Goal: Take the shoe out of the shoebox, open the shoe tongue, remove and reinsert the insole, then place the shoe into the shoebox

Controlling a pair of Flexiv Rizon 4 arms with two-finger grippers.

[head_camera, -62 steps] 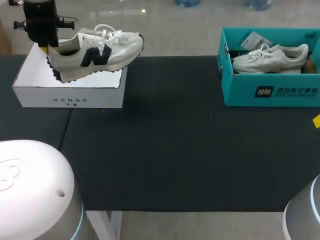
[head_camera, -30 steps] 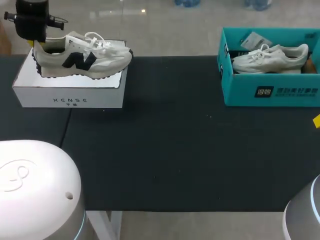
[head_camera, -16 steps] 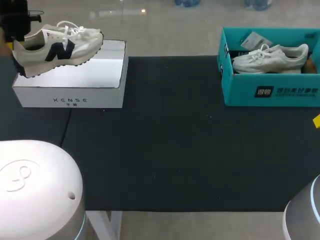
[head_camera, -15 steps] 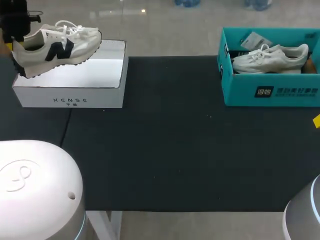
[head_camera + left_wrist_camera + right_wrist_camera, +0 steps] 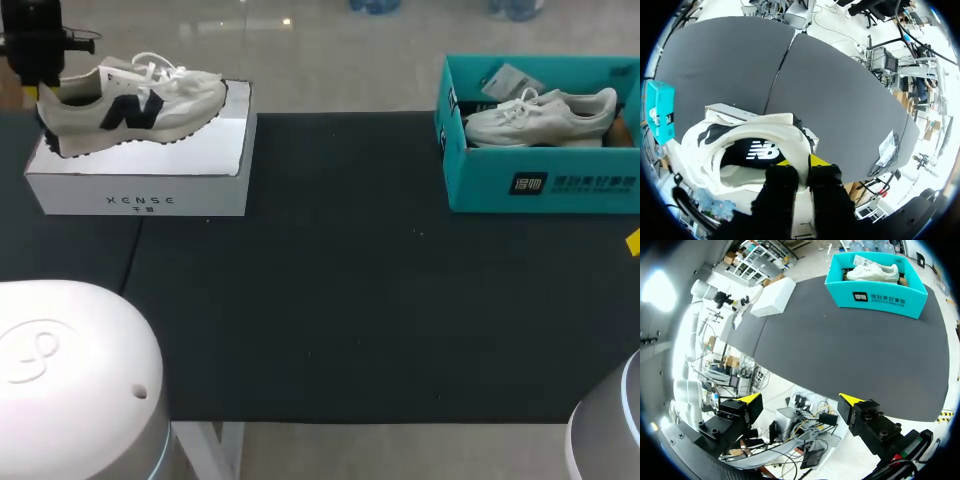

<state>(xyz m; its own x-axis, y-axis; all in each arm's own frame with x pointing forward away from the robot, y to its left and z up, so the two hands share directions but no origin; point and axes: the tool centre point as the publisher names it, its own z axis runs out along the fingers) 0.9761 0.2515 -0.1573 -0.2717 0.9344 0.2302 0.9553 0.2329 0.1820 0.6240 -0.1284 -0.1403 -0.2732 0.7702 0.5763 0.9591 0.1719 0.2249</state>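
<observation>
A white sneaker with a dark side logo hangs level over the left part of the white shoebox. My left gripper is shut on its heel collar. In the left wrist view the two fingers of the left gripper pinch the back rim of the sneaker, one inside and one outside, with the box below. My right gripper stands open with nothing between its fingers, off the table's near edge; only a yellow fingertip of it shows in the head view.
A teal shoebox at the back right holds another white shoe; the right wrist view has the teal shoebox far ahead. The black tabletop spreads between the two boxes.
The left gripper carried the sneaker leftward past the white box's left edge, then back a little to the right. The right arm has not moved.
</observation>
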